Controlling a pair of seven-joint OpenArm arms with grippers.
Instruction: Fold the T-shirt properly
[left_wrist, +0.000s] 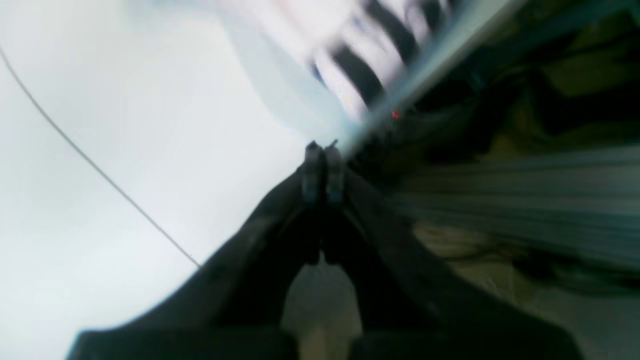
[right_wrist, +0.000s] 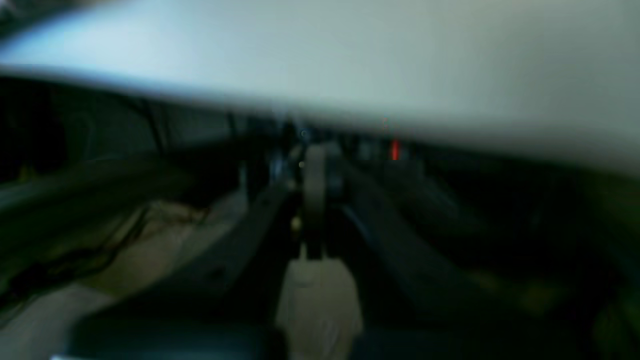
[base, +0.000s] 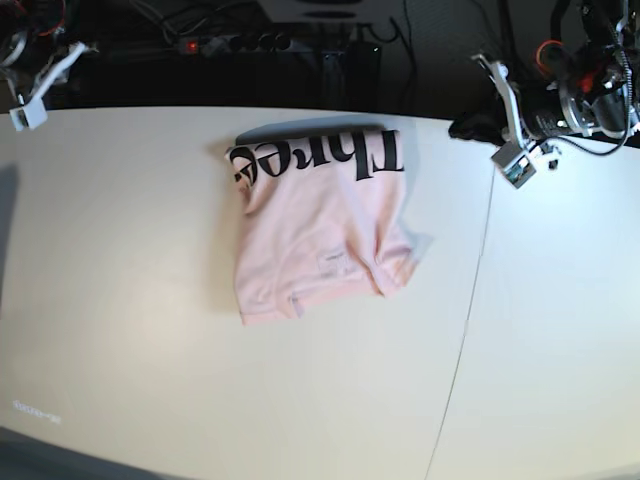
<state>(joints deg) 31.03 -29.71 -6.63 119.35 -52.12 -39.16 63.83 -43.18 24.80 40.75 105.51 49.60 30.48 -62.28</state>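
Note:
The pale pink T-shirt (base: 315, 235) lies folded into a rough rectangle in the middle of the white table (base: 120, 300). Its black lettering (base: 320, 157) runs along the far edge and a small white label patch (base: 333, 262) shows near the front. In the blurred left wrist view the T-shirt (left_wrist: 360, 45) is large at the top edge. My left gripper (base: 515, 165) hangs at the table's far right, apart from the shirt, and its jaws (left_wrist: 323, 147) are together and empty. My right gripper (base: 25, 112) is at the far left corner; its blurred jaws (right_wrist: 315, 155) look closed and empty.
A thin seam (base: 470, 300) runs across the table to the right of the shirt. A power strip with a red light (base: 230, 42) and cables lie behind the table's far edge. The dark floor shows beyond the table in both wrist views.

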